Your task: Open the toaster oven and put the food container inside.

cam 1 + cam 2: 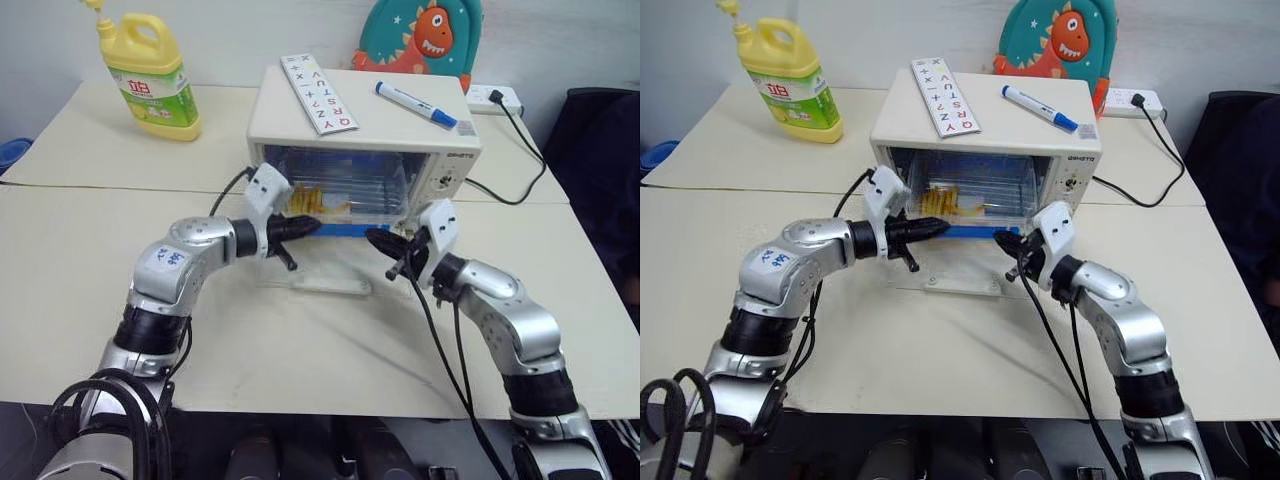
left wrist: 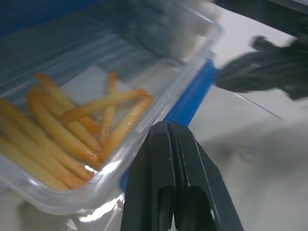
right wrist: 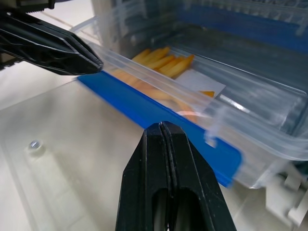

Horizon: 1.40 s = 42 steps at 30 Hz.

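Nearest on the worktop (image 1: 330,350) are the two arms, reaching in from either side toward the lowered glass door (image 1: 958,268) of the toaster oven (image 1: 985,150). The left tool (image 1: 308,226) has its black fingers pressed together on nothing, tip right at the near left corner of the food container (image 1: 975,208); the right tool (image 1: 378,239) is likewise closed and empty, tip just short of the blue clip strip (image 3: 159,115) along the container's near long side. The container sits at the mouth of the oven, most of it already on the rack inside and its near edge at the opening above the flat door. It looks light, being thin clear plastic with only a few yellow-orange strips of food (image 2: 72,130), stiff enough to shove but smooth and liable to skid or slew if pushed at one corner alone. The near rim and blue strip seem the best places to press, evenly from both sides. Farther back, on the oven's roof, lie a letter card (image 1: 318,92) and a blue marker (image 1: 414,104); a yellow detergent jug (image 1: 150,80) stands far left.
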Each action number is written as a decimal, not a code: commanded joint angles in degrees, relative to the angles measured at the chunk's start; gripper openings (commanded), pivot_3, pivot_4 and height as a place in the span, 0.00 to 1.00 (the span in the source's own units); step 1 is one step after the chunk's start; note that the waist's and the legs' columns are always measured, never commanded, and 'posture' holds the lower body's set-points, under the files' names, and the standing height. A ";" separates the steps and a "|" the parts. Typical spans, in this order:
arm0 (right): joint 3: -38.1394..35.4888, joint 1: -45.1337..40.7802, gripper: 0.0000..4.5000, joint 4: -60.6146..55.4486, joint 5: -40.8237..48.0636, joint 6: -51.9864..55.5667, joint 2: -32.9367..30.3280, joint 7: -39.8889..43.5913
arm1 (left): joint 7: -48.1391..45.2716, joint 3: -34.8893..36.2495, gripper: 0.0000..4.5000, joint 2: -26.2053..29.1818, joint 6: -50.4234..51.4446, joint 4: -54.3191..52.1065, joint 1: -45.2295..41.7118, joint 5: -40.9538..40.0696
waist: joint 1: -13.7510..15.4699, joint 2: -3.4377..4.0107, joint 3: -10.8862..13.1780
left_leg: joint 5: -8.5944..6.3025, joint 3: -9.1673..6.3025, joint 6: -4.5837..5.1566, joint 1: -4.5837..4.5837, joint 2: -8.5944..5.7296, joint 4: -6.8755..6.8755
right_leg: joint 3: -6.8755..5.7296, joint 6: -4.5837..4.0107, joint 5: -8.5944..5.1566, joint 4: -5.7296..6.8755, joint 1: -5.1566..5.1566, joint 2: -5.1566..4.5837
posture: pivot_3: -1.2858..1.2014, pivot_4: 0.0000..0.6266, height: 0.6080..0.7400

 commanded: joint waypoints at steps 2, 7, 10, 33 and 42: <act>-0.12 -4.22 0.00 4.23 -1.99 -4.07 2.36 -0.63 | 1.93 0.73 0.01 -3.88 -3.90 1.22 -4.35 1.71 | 0.22 0.00 0.00 | 0.03 0.00 -0.05 -0.02 0.00 0.00 | -0.01 0.00 0.00 -0.03 0.00 -0.01 | 0.52 0.24 1.00; -0.05 -8.60 0.00 12.24 -4.85 -8.32 5.14 -1.73 | 2.08 0.66 0.01 -6.68 -5.82 4.60 -6.08 3.20 | 0.15 0.01 0.00 | 0.04 0.03 -0.08 -0.04 0.00 0.01 | -0.01 0.02 0.01 -0.05 0.01 -0.03 | 0.52 0.24 1.00; -1.04 -11.78 0.00 18.71 -6.37 -11.52 6.92 -3.44 | 3.09 1.61 0.01 -8.12 -7.49 8.71 -7.62 4.20 | -0.26 0.01 0.00 | 0.08 0.07 -0.13 0.02 -0.01 0.02 | 0.02 0.02 0.01 0.02 0.01 -0.02 | 0.52 0.24 1.00; -5.58 4.08 0.00 -9.54 6.99 3.51 -2.81 6.89 | -5.82 -0.65 0.01 0.55 -8.21 11.28 -3.69 5.57 | -0.03 0.07 0.01 | 0.22 -0.06 -0.16 -0.06 -0.09 -0.02 | -0.03 -0.01 0.00 0.17 -0.11 -0.08 | 0.52 0.24 1.00; -15.44 24.36 0.00 -28.79 20.22 10.49 -17.27 15.22 | -6.60 1.56 0.01 -5.47 -16.51 25.37 -11.20 7.39 | 0.55 0.12 0.01 | 0.02 -0.09 0.16 -0.40 -0.10 -0.01 | -0.09 0.17 0.05 -0.22 -0.18 -0.12 | 0.52 0.24 1.00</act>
